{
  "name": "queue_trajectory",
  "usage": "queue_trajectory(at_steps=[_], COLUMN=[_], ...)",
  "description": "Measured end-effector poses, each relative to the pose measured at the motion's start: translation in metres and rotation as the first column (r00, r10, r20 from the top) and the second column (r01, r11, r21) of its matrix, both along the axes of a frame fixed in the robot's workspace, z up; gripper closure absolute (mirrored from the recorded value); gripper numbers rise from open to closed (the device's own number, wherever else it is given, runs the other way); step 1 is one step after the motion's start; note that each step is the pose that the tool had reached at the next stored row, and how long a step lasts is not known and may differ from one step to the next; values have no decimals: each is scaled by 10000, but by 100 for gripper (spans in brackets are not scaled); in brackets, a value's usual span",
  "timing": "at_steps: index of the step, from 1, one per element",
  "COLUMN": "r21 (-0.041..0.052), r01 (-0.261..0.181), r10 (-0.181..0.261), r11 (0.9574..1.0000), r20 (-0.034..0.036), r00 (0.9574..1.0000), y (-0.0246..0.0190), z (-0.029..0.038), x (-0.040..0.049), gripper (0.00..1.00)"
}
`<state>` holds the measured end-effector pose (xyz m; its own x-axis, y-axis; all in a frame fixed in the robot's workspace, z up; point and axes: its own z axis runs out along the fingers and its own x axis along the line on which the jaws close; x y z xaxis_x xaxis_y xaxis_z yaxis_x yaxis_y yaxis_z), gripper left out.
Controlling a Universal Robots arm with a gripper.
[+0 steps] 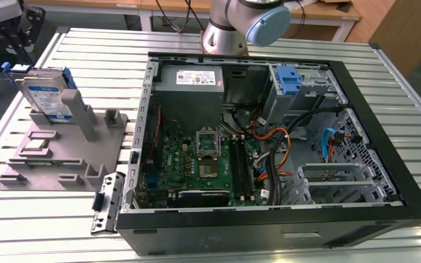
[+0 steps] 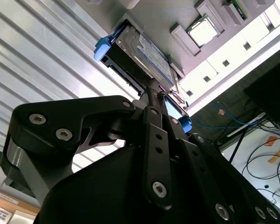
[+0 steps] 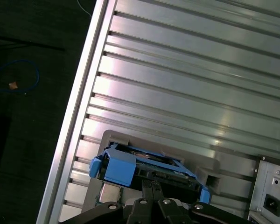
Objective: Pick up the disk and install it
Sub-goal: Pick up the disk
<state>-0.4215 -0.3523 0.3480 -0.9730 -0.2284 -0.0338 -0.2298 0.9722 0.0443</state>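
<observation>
Disk (image 1: 44, 90) stands on edge in grey holder (image 1: 57, 164) on tabletop (image 1: 50, 219). Hand (image 1: 13, 39), fingers together and empty, sits near the disk at its 11 o'clock in the exterior view.

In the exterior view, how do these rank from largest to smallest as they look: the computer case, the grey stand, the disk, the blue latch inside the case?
1. computer case, clearly largest
2. grey stand
3. disk
4. blue latch, smallest

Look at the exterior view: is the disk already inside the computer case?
No, the disk stands upright in the grey holder outside the case.
</observation>
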Motion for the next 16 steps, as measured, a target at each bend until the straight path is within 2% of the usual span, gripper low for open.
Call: queue_trajectory(at_steps=[16], r21=[0], r01=[-95], r10=[95], r11=[10000], r20=[1], r00=[10000], y=[0], z=[0], x=[0], gripper=[89])
